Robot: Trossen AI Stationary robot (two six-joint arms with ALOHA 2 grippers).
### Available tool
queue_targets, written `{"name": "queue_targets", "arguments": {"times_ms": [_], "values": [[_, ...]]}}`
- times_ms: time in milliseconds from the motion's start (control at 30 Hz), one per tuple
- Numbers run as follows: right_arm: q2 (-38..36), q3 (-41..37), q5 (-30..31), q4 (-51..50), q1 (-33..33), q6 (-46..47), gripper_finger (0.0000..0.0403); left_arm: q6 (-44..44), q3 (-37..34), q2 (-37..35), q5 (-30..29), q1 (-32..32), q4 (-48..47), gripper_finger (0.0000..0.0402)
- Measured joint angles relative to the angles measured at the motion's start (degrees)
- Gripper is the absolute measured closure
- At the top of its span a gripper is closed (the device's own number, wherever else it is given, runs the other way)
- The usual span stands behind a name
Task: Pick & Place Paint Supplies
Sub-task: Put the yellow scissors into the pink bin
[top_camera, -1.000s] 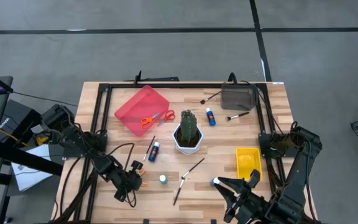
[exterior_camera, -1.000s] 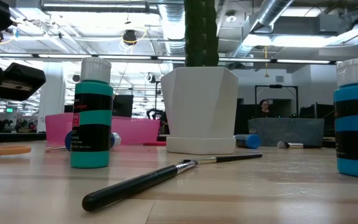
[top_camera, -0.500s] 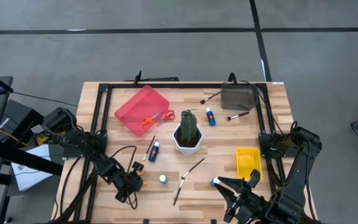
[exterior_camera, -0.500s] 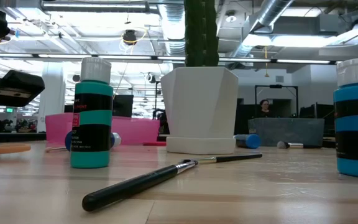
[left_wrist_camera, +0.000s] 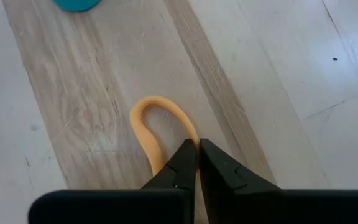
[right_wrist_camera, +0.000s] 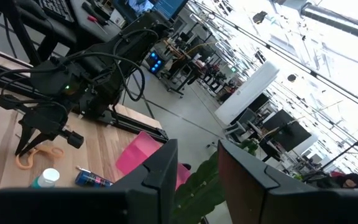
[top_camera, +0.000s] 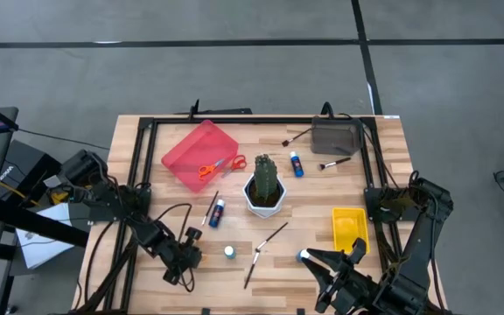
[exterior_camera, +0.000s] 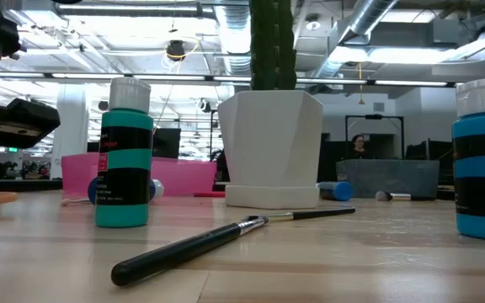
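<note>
My left gripper (left_wrist_camera: 196, 144) stands near the table's front left (top_camera: 188, 255), pointing steeply down, shut on an orange handle loop (left_wrist_camera: 149, 118) that lies flat on the wood. A teal bottle (top_camera: 229, 252) stands upright just right of it. Two thin brushes (top_camera: 265, 245) lie at the front middle. My right gripper (right_wrist_camera: 197, 168) hovers level and open at the front right (top_camera: 331, 262), beside a standing blue bottle (top_camera: 303, 255). Orange scissors (top_camera: 220, 166) lie by the red tray (top_camera: 198, 150). My left gripper comes slanting down from above onto the orange handle loop. One side of the loop (left_wrist_camera: 189, 132) runs into the seam between the two shut fingertips. The other side (left_wrist_camera: 154, 160) passes under one finger. The loop's round end (left_wrist_camera: 154, 99) lies on the table.
A cactus in a white pot (top_camera: 265, 184) stands mid-table. A yellow bin (top_camera: 349, 229) sits at the right and a grey box (top_camera: 335, 136) at the back right with two brushes by it. Two small blue bottles (top_camera: 216, 213) (top_camera: 296, 163) lie flat. A black frame (top_camera: 252, 120) borders the table.
In the low view the orange piece at the far left has changed. Two orange strips showed there before; now there are still two, the upper one shorter. The right arm has kept still.
</note>
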Motion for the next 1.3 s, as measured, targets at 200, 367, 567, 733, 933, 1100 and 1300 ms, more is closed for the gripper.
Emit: {"name": "queue_targets", "arguments": {"times_ms": [200,367,567,733,933,1100,1300], "values": [[0.0,0.0,-0.01,-0.02,0.0,-0.01,0.0294,1.05,-0.12,-5.45,0.43,-0.02,-0.88,0.04],[0.0,0.0,-0.01,-0.01,0.01,-0.03,0.0294,2.14,-0.13,-8.47,-0.53,-0.07,-1.13,0.04],[0.0,0.0,-0.01,-0.02,0.04,-0.05,0.0294,2.25,-0.09,-10.61,-2.07,-0.07,-1.91,0.0401],[0.0,0.0,-0.01,-0.02,0.04,0.05,0.0294,2.5,-0.07,-10.87,-5.91,-0.06,-2.95,0.0401],[0.0,0.0,-0.01,-0.08,0.04,0.7,0.0294,4.39,-0.06,-10.87,-13.98,1.45,-2.91,0.0401],[0.0,0.0,-0.01,-0.37,0.04,0.88,0.0294,8.93,-0.02,-11.09,-18.19,5.2,-2.45,0.0401],[0.0,0.0,-0.01,-1.96,0.07,2.5,0.0294,16.89,0.0,-13.59,-19.56,12.48,-2.94,0.0401]]}}
